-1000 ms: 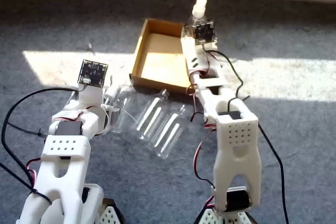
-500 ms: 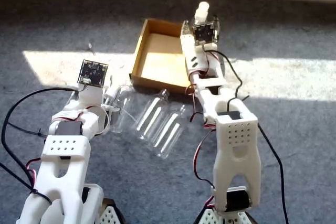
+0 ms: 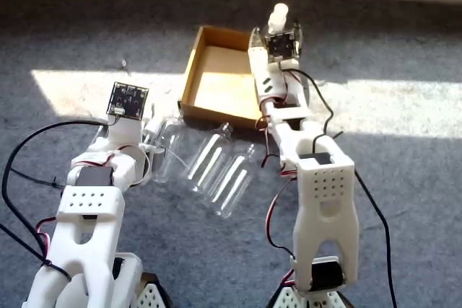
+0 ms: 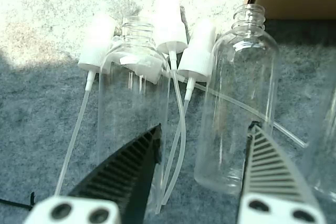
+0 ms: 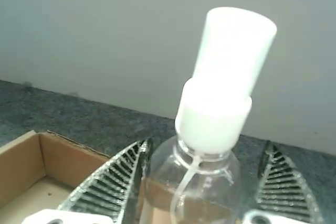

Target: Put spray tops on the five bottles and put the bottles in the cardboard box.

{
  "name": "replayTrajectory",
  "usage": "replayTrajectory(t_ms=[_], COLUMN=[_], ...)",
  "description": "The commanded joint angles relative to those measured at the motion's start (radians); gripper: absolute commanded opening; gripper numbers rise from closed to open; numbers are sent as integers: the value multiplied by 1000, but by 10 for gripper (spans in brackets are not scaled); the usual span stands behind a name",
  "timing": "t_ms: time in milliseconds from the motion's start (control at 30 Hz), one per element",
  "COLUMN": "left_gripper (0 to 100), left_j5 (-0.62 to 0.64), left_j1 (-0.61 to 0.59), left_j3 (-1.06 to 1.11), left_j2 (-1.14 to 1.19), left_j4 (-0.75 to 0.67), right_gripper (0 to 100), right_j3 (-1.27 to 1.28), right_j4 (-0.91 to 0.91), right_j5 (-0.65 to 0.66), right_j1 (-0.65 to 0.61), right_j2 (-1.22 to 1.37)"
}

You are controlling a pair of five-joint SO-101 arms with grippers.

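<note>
Right jaws stand open around a capped bottle (image 5: 215, 119) (upright, beside the cardboard box (image 3: 216, 88)); left jaws gape over uncapped bottles (image 4: 239, 103).

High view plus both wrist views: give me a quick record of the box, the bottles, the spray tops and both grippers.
cardboard box: open, on the carpet between the arms' far ends
capped bottle: just past the box's far right corner
right gripper: open around capped bottle
uncapped bottles: at least three, lying on the carpet near the box's near side
loose spray tops: at least three, by the bottle necks
left gripper: open, above the uncapped bottles
</note>
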Motion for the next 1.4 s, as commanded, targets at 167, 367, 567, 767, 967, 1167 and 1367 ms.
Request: replayTrajectory(t_ms=[167, 367, 567, 767, 967, 1167, 1367], left_gripper=[247, 247, 247, 247, 248, 248, 248], left_j5=[-6, -6, -6, -6, -6, -6, -6], left_j1=[-15, -15, -16, -16, -16, -16, -16], left_j3=[-8, -8, -8, -8, -8, -8, -8], left_j2=[-15, -15, -15, -15, -15, -15, -15], left_j4=[-15, -15, -15, -15, -15, -15, -15], right_gripper=[283, 373, 373, 372, 374, 375, 375], right_j3=[-15, -13, -18, -58, -58, -58, -91], right_j4=[-24, -24, -24, -18, -16, -15, -13], right_j5=[8, 8, 8, -26, -38, -44, -86], right_j1=[-2, -4, -5, -4, -2, -2, -2], right_j2=[-30, -30, -31, -31, -30, -30, -30])
